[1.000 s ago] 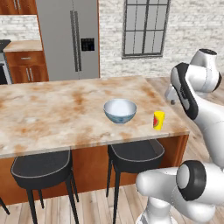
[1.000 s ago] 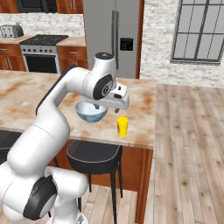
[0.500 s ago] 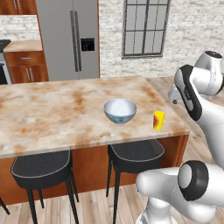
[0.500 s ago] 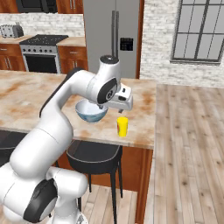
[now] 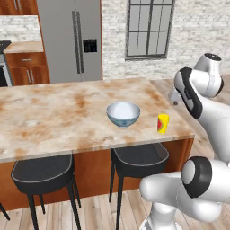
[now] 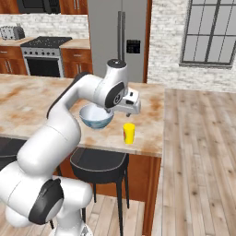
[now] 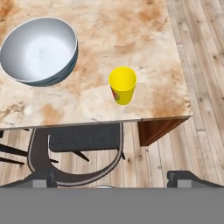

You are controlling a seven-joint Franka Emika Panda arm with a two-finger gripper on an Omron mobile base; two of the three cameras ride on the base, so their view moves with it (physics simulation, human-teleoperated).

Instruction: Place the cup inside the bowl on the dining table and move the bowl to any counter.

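With the fingers point(image 7: 112, 177) spread wide and empty, the cup point(image 7: 122, 85) is seen upright ahead of them on the surface point(image 7: 131, 35), the bowl point(image 7: 40, 50) just beside it.

The tabletop point(image 7: 144, 39) looks like polished veined marble; the bowl point(image 7: 39, 50) smooth and glazed; the cup point(image 7: 122, 85) matt yellow plastic.

One cup point(image 7: 122, 84), one bowl point(image 7: 39, 51), one dining table point(image 7: 148, 39), three black stools point(image 5: 42, 173) point(image 5: 139, 157), one refrigerator point(image 5: 74, 40), one stove point(image 6: 44, 57), one toaster point(image 6: 11, 32), one window point(image 5: 148, 28).
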